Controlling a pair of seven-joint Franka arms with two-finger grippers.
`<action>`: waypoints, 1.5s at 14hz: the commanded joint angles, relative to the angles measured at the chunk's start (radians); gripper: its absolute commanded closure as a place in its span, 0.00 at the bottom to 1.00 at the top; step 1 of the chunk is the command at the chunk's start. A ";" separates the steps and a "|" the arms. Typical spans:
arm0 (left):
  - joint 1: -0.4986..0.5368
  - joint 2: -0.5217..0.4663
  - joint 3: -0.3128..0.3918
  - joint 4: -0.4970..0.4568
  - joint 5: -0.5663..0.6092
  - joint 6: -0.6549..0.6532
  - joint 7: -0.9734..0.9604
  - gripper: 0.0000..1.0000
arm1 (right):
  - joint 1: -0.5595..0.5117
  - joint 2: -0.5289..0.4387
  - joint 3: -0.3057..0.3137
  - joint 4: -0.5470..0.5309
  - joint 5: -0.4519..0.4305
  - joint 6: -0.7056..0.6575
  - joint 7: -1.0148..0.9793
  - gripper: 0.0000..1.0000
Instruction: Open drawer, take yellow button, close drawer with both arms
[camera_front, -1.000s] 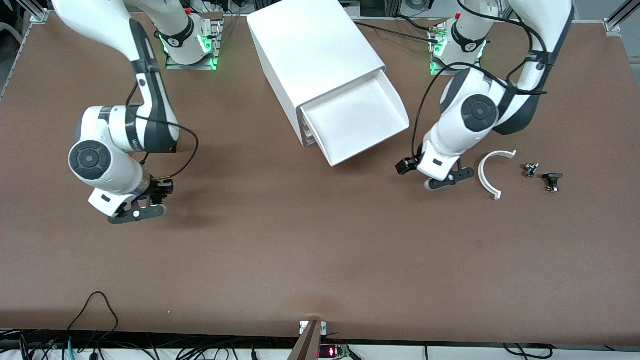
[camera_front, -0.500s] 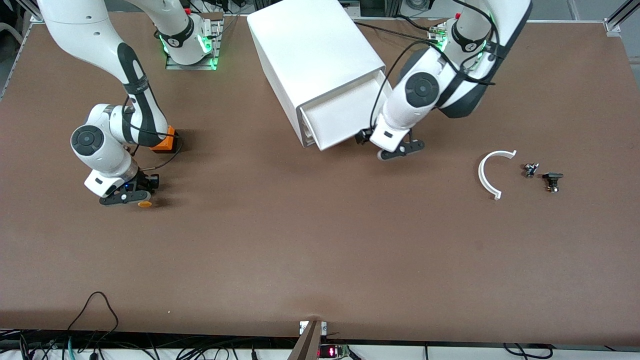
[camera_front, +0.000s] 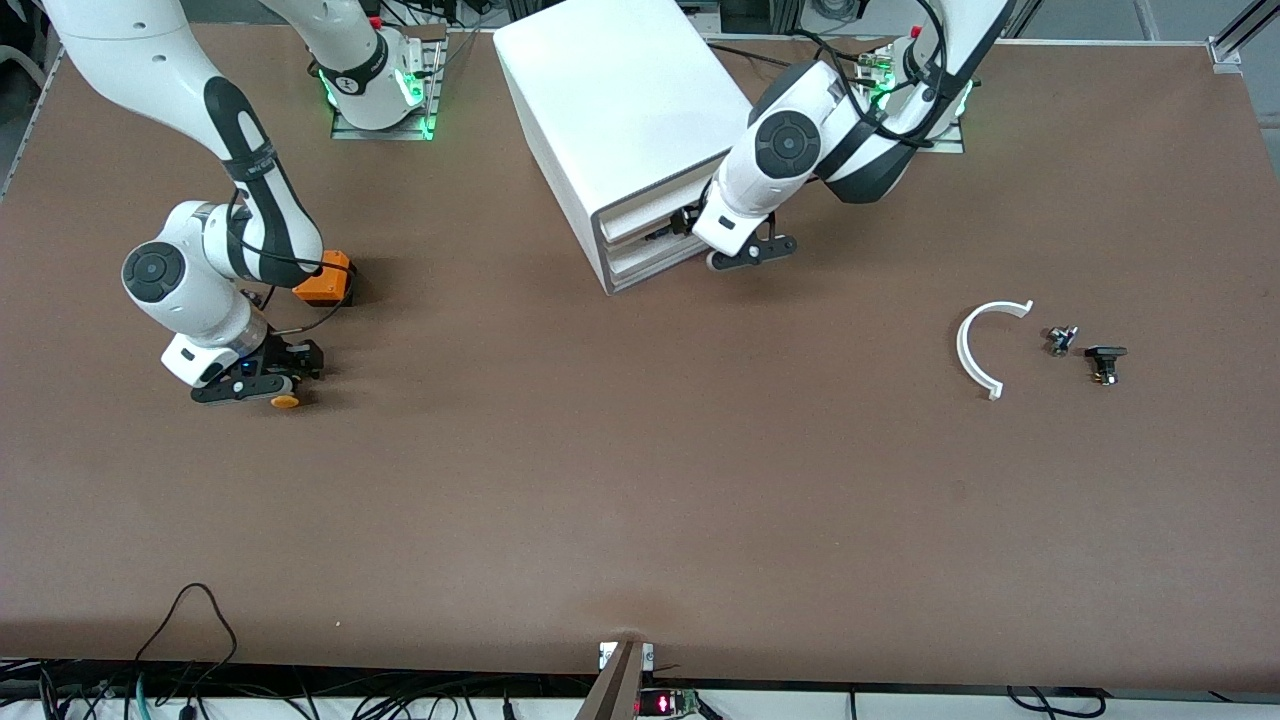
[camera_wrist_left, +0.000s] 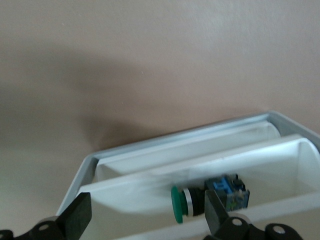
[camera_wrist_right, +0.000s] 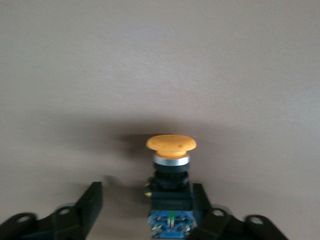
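One white cabinet (camera_front: 620, 100) stands under and beside the left tool (camera_front: 742, 256), which sits at the front of the drawer (camera_front: 640, 228) with its fingers apart. The left wrist view shows the drawer pushed in within the cabinet's rim, so my judgement is that closing is the step in hand: press squarely on the face, along the drawer's run, so that the angled cabinet does not slide on the surface (camera_front: 640, 500). There are two arms. The right tool (camera_front: 250, 388) is low over the surface, fingers apart. The button (camera_wrist_right: 171, 145) sits between them, one finger just beside its dark body and the other clear of it; it looks released. There is one white curved piece (camera_front: 968, 350) well apart from both tools. One orange cube (camera_front: 325, 280) lies near the right tool. There are two buttons: the orange-capped one and a green one (camera_wrist_left: 178, 204) in the recess at the cabinet's front, under the left tool. Two small dark parts (camera_front: 1060, 340) lie beside the curved piece.
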 joint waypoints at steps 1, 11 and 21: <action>0.012 -0.036 -0.036 -0.021 -0.034 -0.002 0.001 0.00 | -0.015 -0.061 0.026 0.098 0.007 -0.205 0.035 0.00; 0.119 -0.119 0.413 0.138 0.015 -0.061 0.621 0.00 | -0.010 -0.108 0.084 0.466 0.011 -0.694 0.145 0.00; 0.225 -0.259 0.539 0.348 0.150 -0.400 0.975 0.00 | -0.025 -0.180 0.145 0.687 -0.035 -0.913 0.349 0.00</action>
